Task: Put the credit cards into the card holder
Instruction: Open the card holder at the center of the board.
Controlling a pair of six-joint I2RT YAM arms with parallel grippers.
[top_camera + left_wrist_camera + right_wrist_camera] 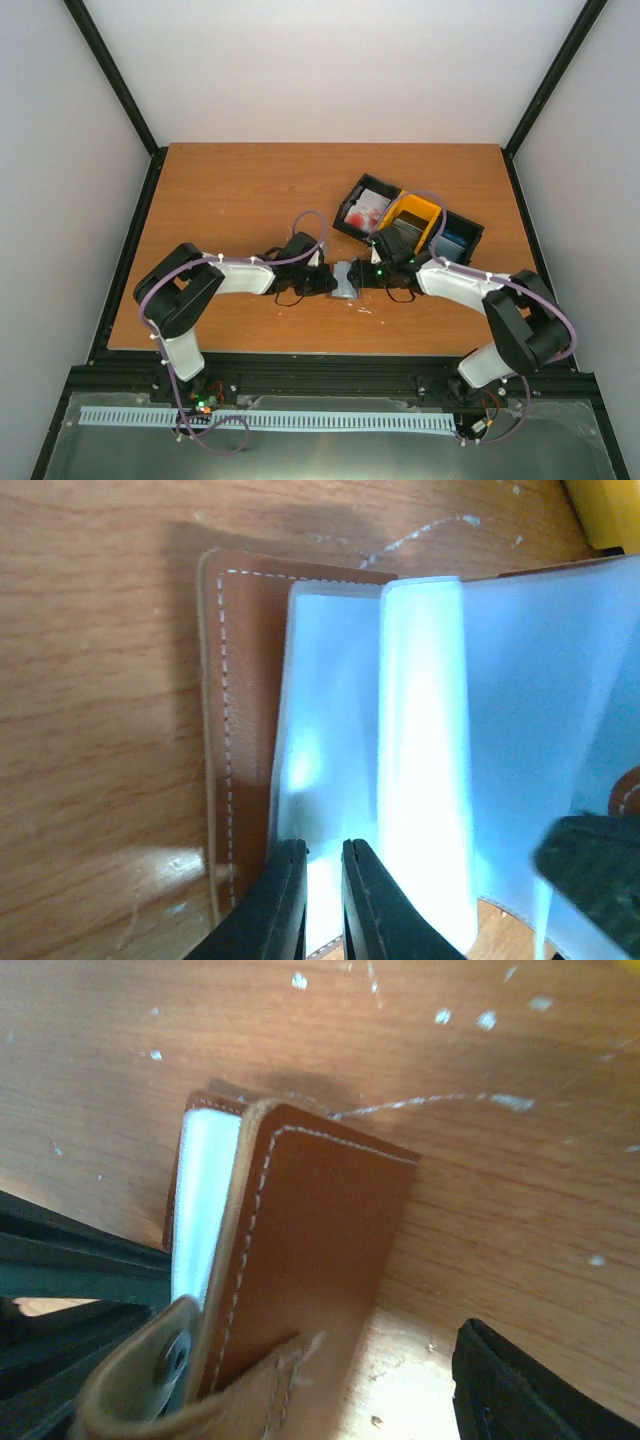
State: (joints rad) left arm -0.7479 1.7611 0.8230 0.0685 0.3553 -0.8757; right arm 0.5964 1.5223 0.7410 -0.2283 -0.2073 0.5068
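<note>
Where the two arms meet: the card holder (310, 1250) sits on the table (240, 200), near the front edge and about midway across, between the two grippers.
Cover: tan-brown leather with pale stitching along its edges and rounded corners. One half lies flat on the wood and the other is tilted up off it.
Fastening: a leather snap tab (165, 1355) with a round metal stud hangs loose from the raised half, undone.
Inside: pale blue-grey, translucent plastic sleeves (420, 730), fanned apart like pages between the two halves of the cover.
Left gripper (325, 895): its fingers are pinched nearly together on the near edge of one sleeve leaf of the card holder, with the thin sheet showing between them.
Right gripper (360, 277): released, with its fingers spread wide beside the raised cover. The finger seen plainly in the right wrist view stands apart from the leather.
Credit cards (370, 205): in the bins behind the right arm, apart from the card holder. White-and-red ones are in a black bin (350, 222), dark grey ones in the yellow bin (425, 208), and blue ones in the other black bin (470, 232).
Table surface: wood grain with whitish scratches around the card holder.
</note>
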